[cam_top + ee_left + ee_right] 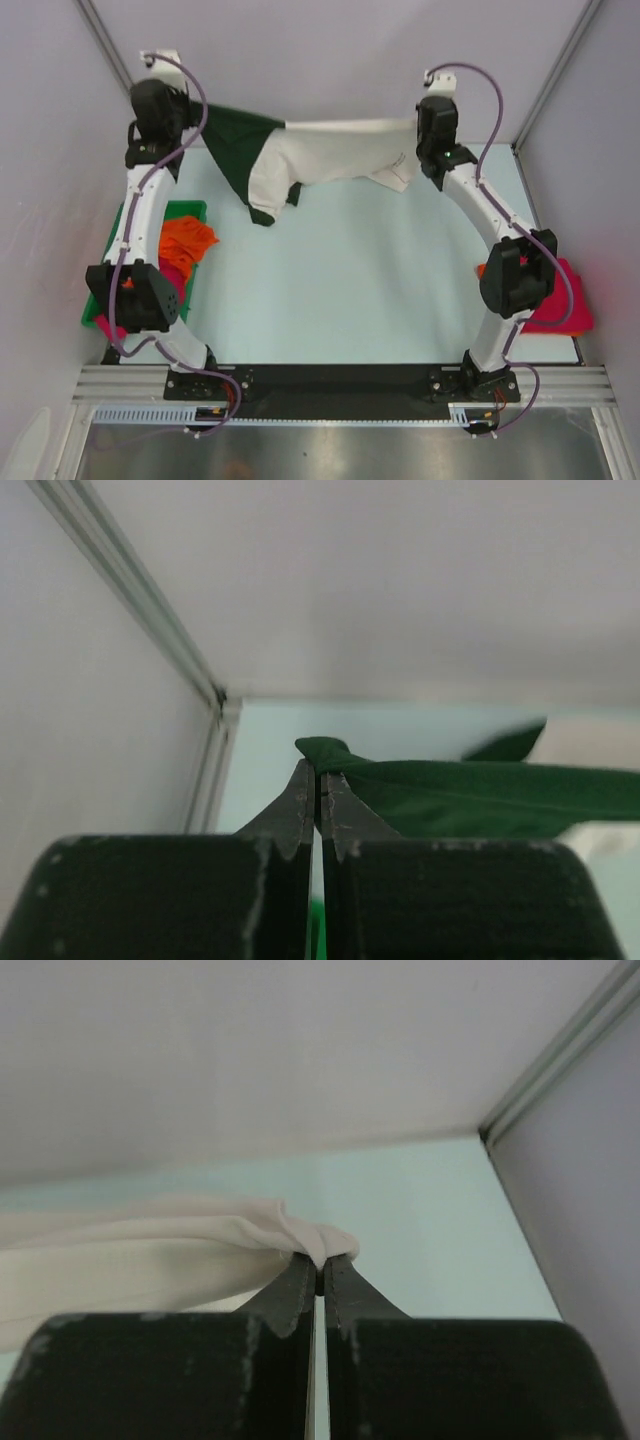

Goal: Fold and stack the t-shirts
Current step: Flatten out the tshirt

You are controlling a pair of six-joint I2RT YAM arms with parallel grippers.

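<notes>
Pale table [380, 270] beneath cream-and-green t-shirt [335, 150], its ends pinched in left gripper [318, 776] and right gripper [320, 1266]

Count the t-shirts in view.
4: cream-and-green tee held aloft at back; orange tee and pink tee in green bin; crimson tee at right edge. Others may be hidden.
</notes>
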